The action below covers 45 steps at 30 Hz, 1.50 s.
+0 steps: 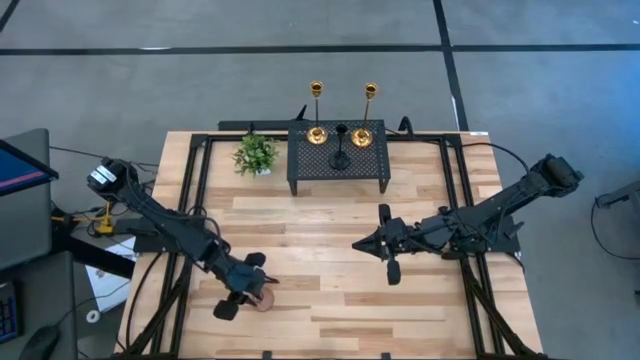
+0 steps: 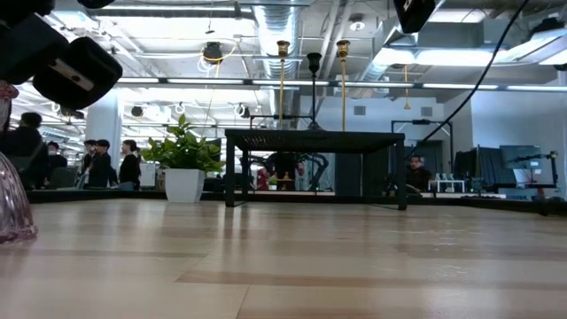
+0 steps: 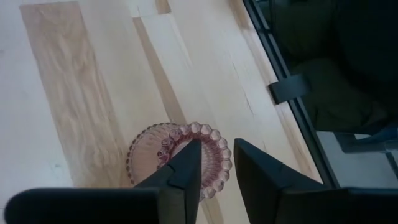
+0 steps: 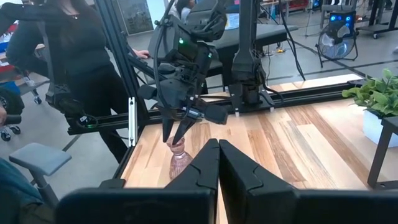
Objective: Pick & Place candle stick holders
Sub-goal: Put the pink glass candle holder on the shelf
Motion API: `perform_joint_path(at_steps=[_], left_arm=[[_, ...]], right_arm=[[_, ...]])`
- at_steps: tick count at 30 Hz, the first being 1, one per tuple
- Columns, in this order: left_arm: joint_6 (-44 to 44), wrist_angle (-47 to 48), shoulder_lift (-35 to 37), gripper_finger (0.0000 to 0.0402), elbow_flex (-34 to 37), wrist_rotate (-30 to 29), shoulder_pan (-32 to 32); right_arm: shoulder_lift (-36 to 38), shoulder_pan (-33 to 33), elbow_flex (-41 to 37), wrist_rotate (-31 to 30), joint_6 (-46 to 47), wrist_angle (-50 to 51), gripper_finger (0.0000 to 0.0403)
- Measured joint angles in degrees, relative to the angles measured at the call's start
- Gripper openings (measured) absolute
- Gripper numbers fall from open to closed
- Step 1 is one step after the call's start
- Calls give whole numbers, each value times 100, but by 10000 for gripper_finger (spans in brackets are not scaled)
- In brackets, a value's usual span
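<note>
Here we see the left gripper (image 1: 250, 284) low over the near-left part of the wooden table (image 1: 330, 290), right above the pink glass candle holder (image 1: 264, 299). In the left wrist view its fingers (image 3: 186, 168) are narrowly parted over the holder's scalloped rim (image 3: 211, 140), one finger crossing the rim; we cannot tell if they touch the glass. The right wrist view shows the same left gripper (image 4: 177, 132) with its fingertips at the top of the upright pink holder (image 4: 180, 159). In the low view the pink holder (image 2: 11, 208) stands on the table at the left edge.

The right gripper (image 1: 362, 244) hovers mid-table, well apart from the pink holder, pointing left, fingers pressed together (image 4: 217, 163).

On the far side, the black mesh stand (image 1: 338, 155) carries two gold candlestick holders (image 1: 316, 115) (image 1: 367, 112) at its far edge and a short black one (image 1: 341, 148) between them. A small green potted plant (image 1: 256, 154) sits just left of the stand.

A person in dark clothes (image 4: 68, 68) stands beyond the table edge; more people (image 2: 106, 164) show in the room behind
</note>
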State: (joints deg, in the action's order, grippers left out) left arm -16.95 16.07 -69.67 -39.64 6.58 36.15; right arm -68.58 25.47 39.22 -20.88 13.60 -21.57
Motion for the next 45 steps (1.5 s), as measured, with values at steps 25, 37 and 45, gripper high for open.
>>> perform_joint_path(at_steps=[25, 37, 45], left_arm=[[1631, -925, -21, 61, 20, -1092, -1658], [1987, -1404, -37, 61, 37, -206, -2933], [1978, -1486, -25, 61, 31, 12, -3111]], right_arm=[[0, 197, 0, 2, -1, 12, 0], [0, 190, 0, 0, -1, 12, 0], [0, 190, 0, 0, -1, 14, 0]])
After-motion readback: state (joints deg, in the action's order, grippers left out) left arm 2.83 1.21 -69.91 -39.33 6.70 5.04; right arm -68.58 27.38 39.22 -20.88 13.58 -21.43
